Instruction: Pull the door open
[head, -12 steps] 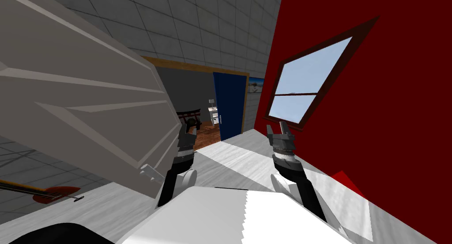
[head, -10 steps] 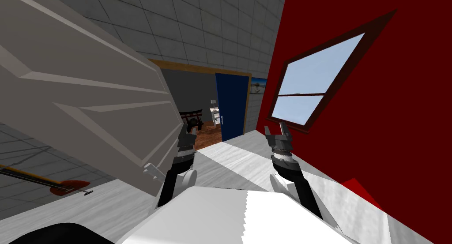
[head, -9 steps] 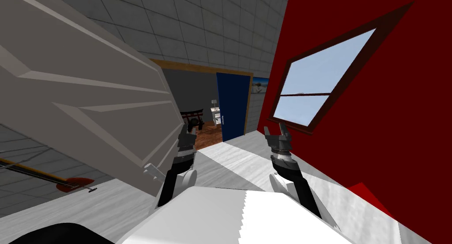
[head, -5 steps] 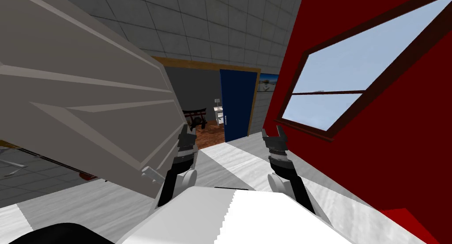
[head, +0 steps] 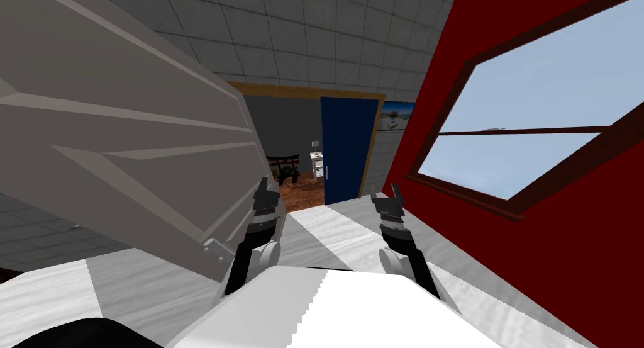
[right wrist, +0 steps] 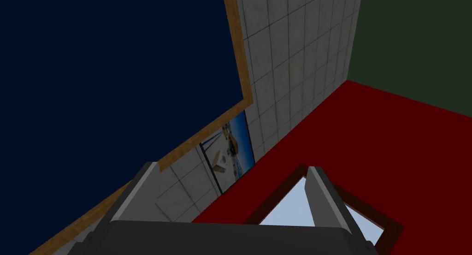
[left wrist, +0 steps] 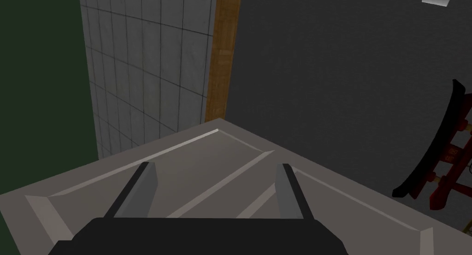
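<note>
2 pincers are rising ahead of me, both released, blades standing apart and gripping nothing. The left pincer (head: 265,196) is hovering just beside the free edge of the grey panelled door (head: 126,143), its fingers (left wrist: 138,192) pointing across the door's panels. The right pincer (head: 387,198) is hanging well apart from that door, near the red wall (head: 503,250). The grey panelled door is standing swung open on my left, its 1 lever handle (head: 214,248) jutting out low beside the left forearm. The pale floor (head: 339,228) is running on to a wood-framed doorway (head: 302,89), where a 2nd, dark blue door (head: 343,149) is standing open. 1 window (head: 534,130) is sitting in the red wall; 1 picture (head: 397,116) is hanging on the grey tiled wall (head: 314,42).
</note>
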Robot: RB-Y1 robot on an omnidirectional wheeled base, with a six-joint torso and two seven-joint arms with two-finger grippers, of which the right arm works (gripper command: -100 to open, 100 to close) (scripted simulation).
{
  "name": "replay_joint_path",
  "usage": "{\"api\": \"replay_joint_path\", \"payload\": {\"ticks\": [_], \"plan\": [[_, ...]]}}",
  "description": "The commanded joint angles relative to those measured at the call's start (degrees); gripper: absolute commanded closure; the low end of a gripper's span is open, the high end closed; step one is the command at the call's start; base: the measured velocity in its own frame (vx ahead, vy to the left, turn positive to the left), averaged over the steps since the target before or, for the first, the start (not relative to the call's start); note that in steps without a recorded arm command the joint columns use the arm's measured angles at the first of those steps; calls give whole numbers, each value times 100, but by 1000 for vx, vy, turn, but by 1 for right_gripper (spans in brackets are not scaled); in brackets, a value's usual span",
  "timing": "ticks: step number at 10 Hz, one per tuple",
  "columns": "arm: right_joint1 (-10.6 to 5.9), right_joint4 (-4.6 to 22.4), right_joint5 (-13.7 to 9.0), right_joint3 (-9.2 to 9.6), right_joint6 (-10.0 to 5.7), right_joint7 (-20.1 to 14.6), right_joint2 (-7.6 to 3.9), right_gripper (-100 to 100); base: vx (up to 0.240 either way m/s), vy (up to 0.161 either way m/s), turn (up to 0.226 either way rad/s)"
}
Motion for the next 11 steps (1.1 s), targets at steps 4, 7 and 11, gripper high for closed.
{"api": "replay_joint_path", "payload": {"ticks": [4,7,11], "plan": [[-119,539,-353,89,-163,-343,-54,-100,97,0,152],[-196,906,-613,129,-275,-595,-106,-100,99,-4,152],[-303,1419,-974,186,-431,-946,-173,-100,103,-20,158]]}}
